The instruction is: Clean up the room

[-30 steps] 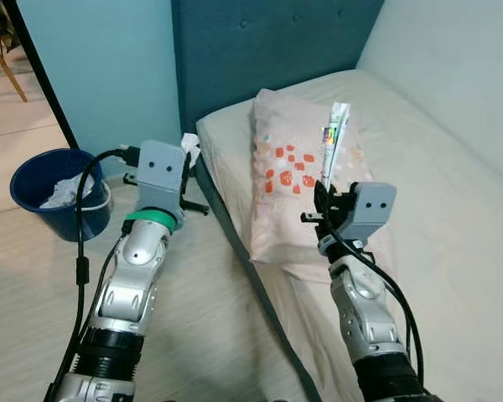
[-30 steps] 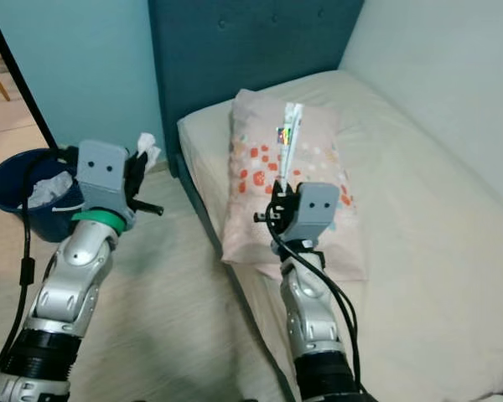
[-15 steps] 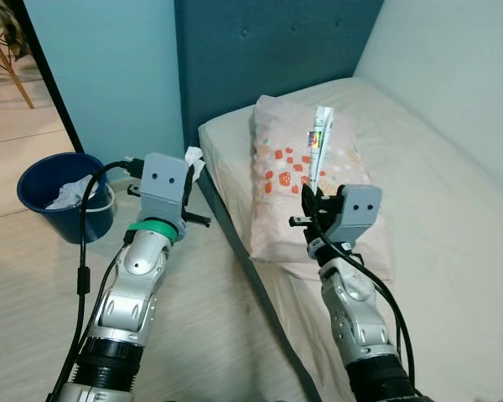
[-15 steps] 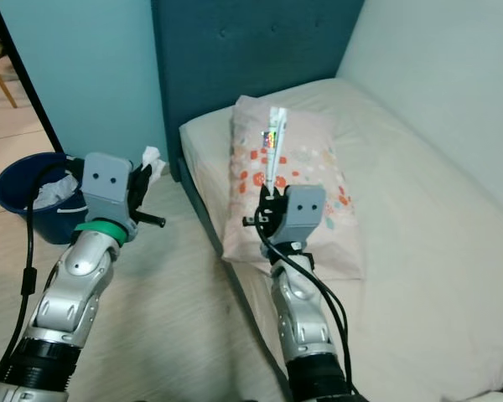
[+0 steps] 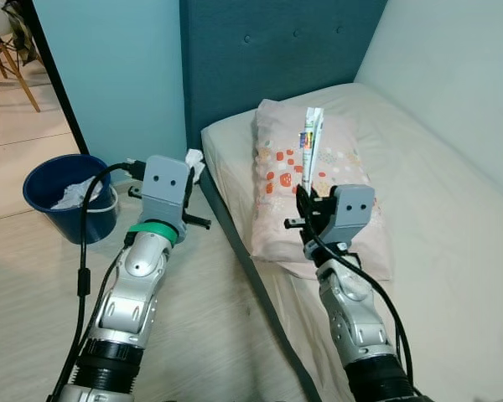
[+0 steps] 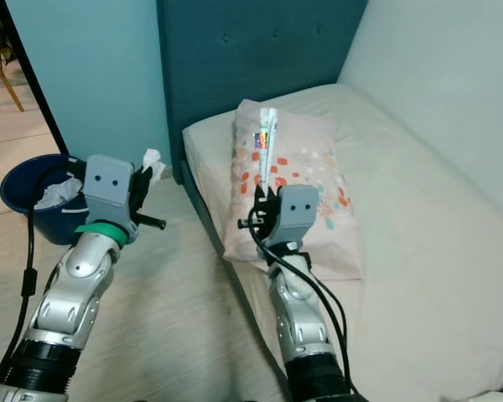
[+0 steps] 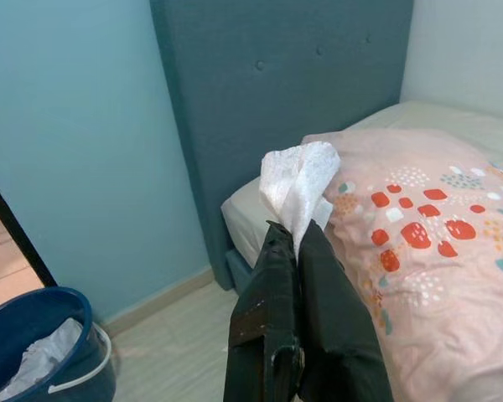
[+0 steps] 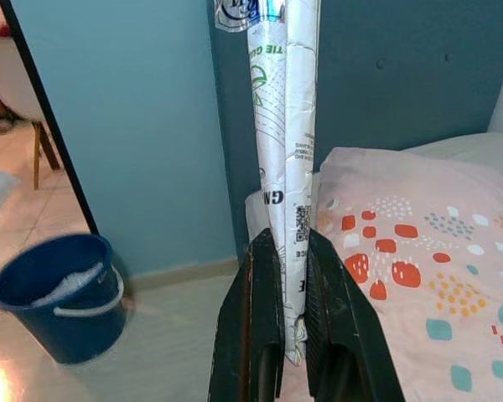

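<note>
A round dark-blue plastic bucket (image 5: 69, 195) stands on the pale wood-look floor (image 5: 210, 335) by the light-blue wall (image 5: 117, 75), holding crumpled white paper (image 5: 75, 193). Near it, above the floor, the left gripper (image 7: 295, 243) is clenched on a crumpled white tissue (image 7: 299, 182). The right gripper (image 8: 290, 243) grasps a flattened silver printed wrapper (image 8: 285, 126), held upright over the pink pillow with red and teal patches (image 5: 314, 188). The pillow lies on the cream mattress (image 5: 436, 218) against the dark teal padded headboard (image 5: 268, 59); the bed's edge runs between the two arms.
</note>
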Robot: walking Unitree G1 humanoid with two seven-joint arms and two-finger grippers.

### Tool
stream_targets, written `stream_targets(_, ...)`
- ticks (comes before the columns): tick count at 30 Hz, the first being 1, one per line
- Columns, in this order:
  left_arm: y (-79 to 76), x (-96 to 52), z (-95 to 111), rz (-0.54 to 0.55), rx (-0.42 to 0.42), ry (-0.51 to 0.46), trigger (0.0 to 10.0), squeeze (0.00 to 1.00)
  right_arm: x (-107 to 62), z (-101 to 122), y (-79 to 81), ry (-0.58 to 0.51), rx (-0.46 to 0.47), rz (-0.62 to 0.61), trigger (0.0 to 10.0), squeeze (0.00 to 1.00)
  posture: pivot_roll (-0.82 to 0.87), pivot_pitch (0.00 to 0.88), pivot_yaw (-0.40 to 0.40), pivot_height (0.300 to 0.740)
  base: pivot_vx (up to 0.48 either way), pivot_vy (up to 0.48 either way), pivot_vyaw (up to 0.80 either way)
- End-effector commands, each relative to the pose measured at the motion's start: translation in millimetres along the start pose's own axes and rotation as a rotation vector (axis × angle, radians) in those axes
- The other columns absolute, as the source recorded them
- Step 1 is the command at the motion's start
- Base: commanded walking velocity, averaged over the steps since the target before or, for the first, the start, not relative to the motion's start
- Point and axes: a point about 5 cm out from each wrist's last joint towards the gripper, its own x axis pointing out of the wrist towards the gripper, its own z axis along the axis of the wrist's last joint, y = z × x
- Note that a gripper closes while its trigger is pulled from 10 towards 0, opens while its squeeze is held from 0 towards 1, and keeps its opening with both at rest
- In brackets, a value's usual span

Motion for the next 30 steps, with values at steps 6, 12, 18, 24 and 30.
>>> stream_targets(6,2.4,-1.7,-2.9,0.000,0.012,0.020,10.0,0.00,-1.8,-7.6,4.4,0.032,-0.019,0.001,10.0,0.00,0.06,0.036,-0.001,0.740,0.000,0.000,0.74)
stream_targets(12,3.6,-1.6,-3.4,0.002,0.018,0.025,10.0,0.00,-1.7,-8.2,4.4,0.032,-0.013,-0.001,10.0,0.00,0.06,0.042,0.006,0.740,0.000,0.000,0.73)
stream_targets(18,4.1,-1.8,-4.0,0.003,0.023,0.030,10.0,0.00,-2.2,-8.5,2.6,0.030,-0.013,-0.006,10.0,0.00,0.06,0.045,0.008,0.740,0.000,0.000,0.72)
stream_targets(24,4.5,-1.5,-4.8,0.002,0.029,0.037,10.0,0.00,-2.0,-8.8,2.4,0.029,-0.015,-0.011,10.0,0.00,0.06,0.047,0.013,0.740,0.000,0.000,0.70)
stream_targets(30,4.1,-1.2,-4.8,0.001,0.031,0.039,10.0,0.00,-2.2,-9.3,1.9,0.030,-0.014,-0.014,10.0,0.00,0.06,0.047,0.014,0.740,0.000,0.000,0.70)
